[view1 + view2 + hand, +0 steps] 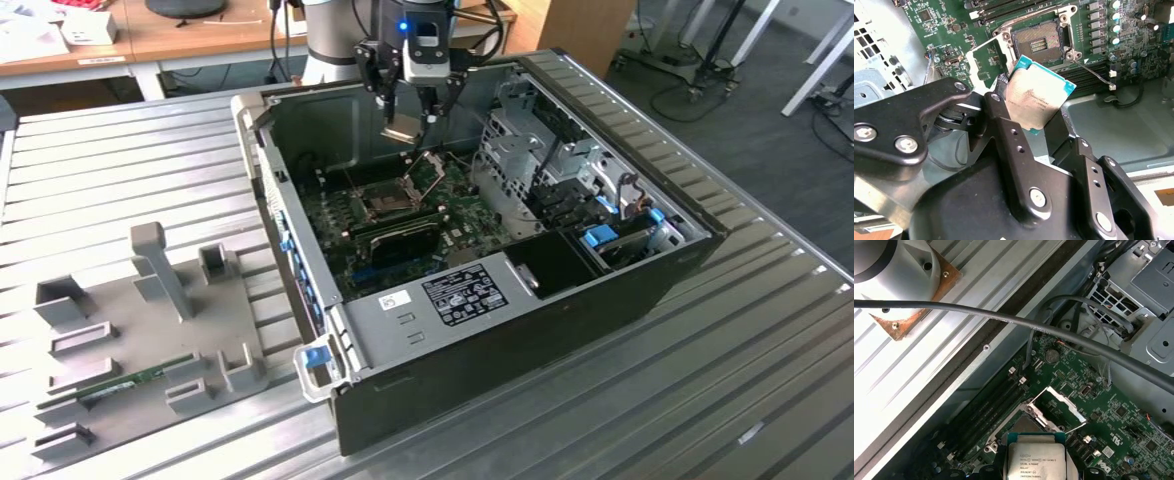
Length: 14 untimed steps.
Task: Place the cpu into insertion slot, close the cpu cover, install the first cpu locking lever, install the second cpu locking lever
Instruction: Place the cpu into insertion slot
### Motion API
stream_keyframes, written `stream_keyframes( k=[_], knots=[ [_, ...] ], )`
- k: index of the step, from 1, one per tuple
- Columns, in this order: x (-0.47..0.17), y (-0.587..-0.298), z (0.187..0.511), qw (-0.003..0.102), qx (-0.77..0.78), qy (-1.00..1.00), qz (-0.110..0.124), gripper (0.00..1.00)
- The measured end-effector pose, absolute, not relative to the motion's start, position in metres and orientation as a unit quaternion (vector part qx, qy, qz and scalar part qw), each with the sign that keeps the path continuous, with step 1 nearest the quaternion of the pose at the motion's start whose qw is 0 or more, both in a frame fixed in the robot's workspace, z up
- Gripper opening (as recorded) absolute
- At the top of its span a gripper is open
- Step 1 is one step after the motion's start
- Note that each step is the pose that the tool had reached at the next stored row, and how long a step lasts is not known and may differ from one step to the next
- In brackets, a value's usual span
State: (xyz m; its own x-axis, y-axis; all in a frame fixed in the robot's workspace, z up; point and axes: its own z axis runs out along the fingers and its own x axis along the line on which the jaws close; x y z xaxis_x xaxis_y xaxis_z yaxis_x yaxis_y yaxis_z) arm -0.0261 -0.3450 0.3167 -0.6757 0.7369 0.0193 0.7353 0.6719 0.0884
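The ribbed metal desk (134, 150) carries an open computer case (441, 400) laid on its side, which exposes the motherboard (387, 250) from above. The gripper (404, 126) is clenched on the cpu (1039, 97), with 2 fingers on opposite edges. The cpu hangs tilted above the insertion slot (1040, 42), apart from it. The cpu cover (985, 56) stands hinged open, so the slot is accessible.

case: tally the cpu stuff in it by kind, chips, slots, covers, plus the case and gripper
cpu: 1
slot: 1
cover: 1
case: 1
gripper: 1
total: 5
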Motion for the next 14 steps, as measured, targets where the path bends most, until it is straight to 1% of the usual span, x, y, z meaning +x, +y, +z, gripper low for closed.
stream_keyframes(
  k=[7,14],
  knots=[
    [-0.0266,-0.345,0.3167,0.009,0.406,0.913,0.044,0.54],
    [-0.0266,-0.345,0.3163,0.011,0.445,0.894,0.044,0.54]
  ],
)
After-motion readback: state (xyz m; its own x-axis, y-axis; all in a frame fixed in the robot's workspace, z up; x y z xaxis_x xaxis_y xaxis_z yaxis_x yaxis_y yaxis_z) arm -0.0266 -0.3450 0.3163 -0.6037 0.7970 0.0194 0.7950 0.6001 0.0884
